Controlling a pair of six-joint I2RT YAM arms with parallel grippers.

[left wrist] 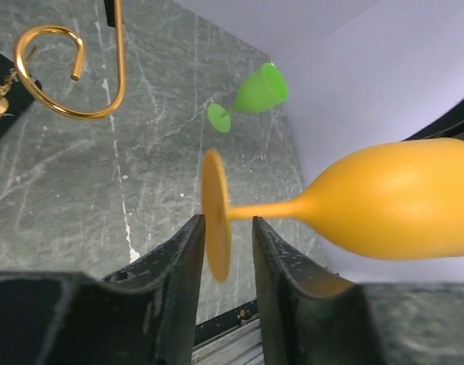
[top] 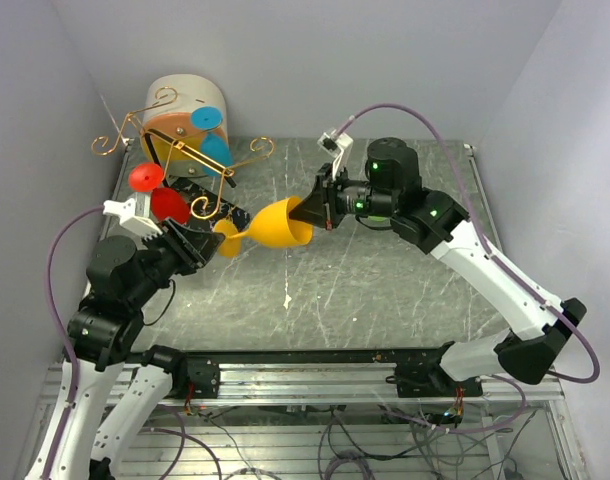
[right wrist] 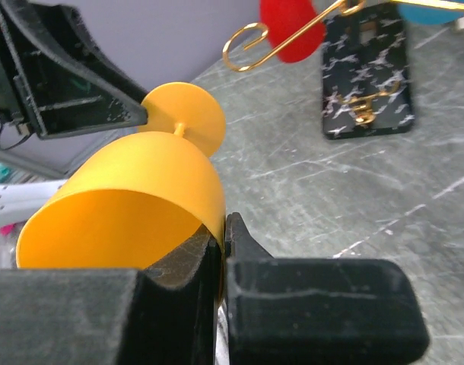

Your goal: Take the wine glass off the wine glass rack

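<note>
An orange wine glass [top: 275,225] lies on its side in the air, just right of the gold wire wine glass rack [top: 200,150] and clear of its rails. My right gripper [top: 320,212] is shut on the rim of the bowl [right wrist: 141,182], one finger inside and one outside [right wrist: 223,224]. My left gripper [top: 200,245] is open, its two fingers on either side of the glass's round foot [left wrist: 215,217] with gaps showing [left wrist: 226,220]. The rack's black speckled base [right wrist: 365,68] and a scroll end [left wrist: 65,72] lie behind.
A red glass and a blue glass [top: 217,150] hang on the rack. A cream drum [top: 185,100] stands behind it. A green glass [left wrist: 251,95] stands on the grey table near the wall. A black rail [top: 315,358] runs along the near edge.
</note>
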